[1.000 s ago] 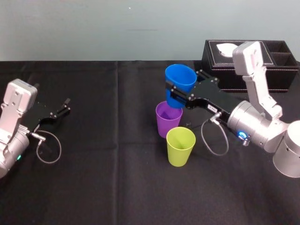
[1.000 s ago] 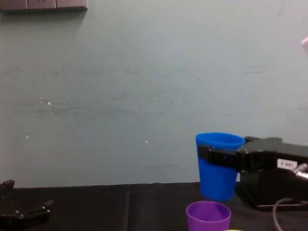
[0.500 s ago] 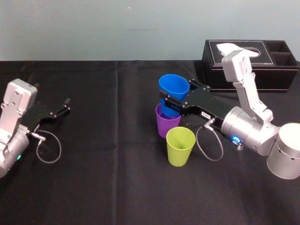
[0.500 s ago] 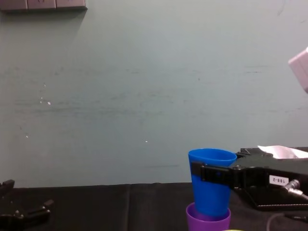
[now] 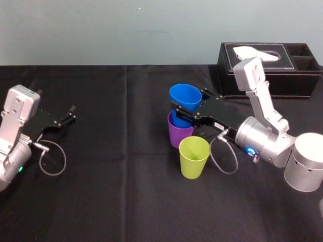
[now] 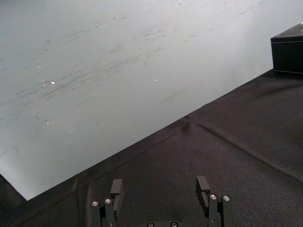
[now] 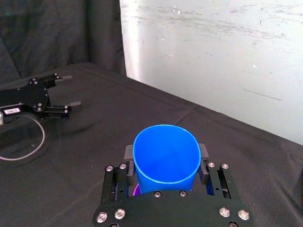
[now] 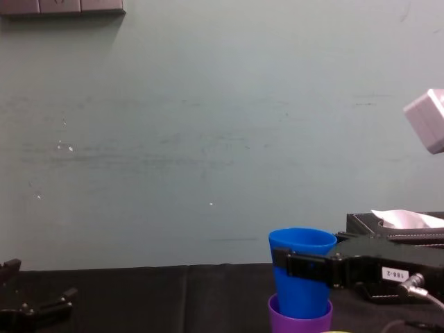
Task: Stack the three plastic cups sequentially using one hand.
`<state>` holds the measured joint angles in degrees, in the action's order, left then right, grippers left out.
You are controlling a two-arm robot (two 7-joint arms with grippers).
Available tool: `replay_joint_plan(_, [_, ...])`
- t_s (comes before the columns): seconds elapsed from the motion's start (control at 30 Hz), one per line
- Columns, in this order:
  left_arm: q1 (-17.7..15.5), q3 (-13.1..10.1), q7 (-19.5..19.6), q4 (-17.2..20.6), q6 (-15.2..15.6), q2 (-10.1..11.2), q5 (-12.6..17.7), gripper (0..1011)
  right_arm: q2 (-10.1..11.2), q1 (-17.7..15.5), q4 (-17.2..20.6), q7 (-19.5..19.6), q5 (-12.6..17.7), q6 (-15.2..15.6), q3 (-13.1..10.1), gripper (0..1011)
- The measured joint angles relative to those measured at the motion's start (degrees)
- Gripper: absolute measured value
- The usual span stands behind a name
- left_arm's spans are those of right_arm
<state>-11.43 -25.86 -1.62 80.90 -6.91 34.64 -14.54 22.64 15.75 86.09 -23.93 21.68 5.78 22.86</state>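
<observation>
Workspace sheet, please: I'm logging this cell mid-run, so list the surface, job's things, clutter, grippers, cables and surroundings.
Surface: black cloth over the table, lightly creased.
Job's things: blue cup with its bottom inside the purple cup; yellow-green cup stands alone, nearer the robot.
Clutter: black tissue box at the far right, with a white tissue sticking up.
Grippers: right gripper shut on the blue cup; left gripper open, idle at the table's left.
Cables: right cable loop and left cable loop, one at each wrist.
Surroundings: pale wall behind.
</observation>
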Motion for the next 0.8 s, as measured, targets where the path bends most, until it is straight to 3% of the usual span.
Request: replay_joint_plan(0.8, [0.0, 0.0, 0.0, 0.0, 0.0, 0.0, 0.0, 1011, -0.6, 0.3, -2.8, 0.0, -1.5, 0.7, 1.0, 732])
